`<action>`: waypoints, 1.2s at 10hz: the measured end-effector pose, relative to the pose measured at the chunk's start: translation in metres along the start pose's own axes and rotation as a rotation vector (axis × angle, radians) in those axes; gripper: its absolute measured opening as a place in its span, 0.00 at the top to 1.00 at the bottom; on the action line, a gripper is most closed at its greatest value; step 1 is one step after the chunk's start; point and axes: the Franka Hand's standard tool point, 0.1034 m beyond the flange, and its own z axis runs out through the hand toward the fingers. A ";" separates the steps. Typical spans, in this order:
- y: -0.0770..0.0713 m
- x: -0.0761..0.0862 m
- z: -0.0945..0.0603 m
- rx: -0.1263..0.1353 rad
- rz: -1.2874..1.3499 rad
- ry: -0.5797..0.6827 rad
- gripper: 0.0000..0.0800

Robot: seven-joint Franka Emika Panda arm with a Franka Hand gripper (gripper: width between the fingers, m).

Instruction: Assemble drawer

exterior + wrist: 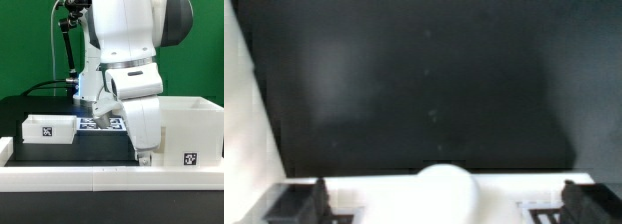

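Observation:
The tall white housing (187,128) stands on the exterior view's right, with a tag on its front. One shallow white tray (48,127) lies on the exterior view's left, with a tag on its side. My gripper (143,154) hangs low next to the housing's left wall, close to the front rail. In the wrist view the gripper (438,206) is open, with dark fingers (304,203) wide apart. A white part with a rounded bulge (441,188) lies between them. I cannot tell whether they touch it. The second tray is not clearly visible.
The marker board (100,123) lies on the black table behind the arm. A low white rail (90,176) borders the table's front, with a piece at the left (5,150). A white edge (235,110) runs along one side of the wrist view.

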 end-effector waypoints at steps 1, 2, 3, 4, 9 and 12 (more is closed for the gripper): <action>0.001 0.006 0.000 0.002 -0.016 -0.001 0.19; 0.001 0.007 -0.001 0.006 -0.016 -0.002 0.19; 0.001 0.007 -0.001 0.009 -0.016 -0.002 0.19; 0.000 0.005 -0.001 0.011 -0.016 -0.003 0.19; -0.010 -0.050 -0.019 -0.018 0.068 -0.030 0.19; -0.046 -0.068 -0.036 -0.067 0.126 -0.058 0.19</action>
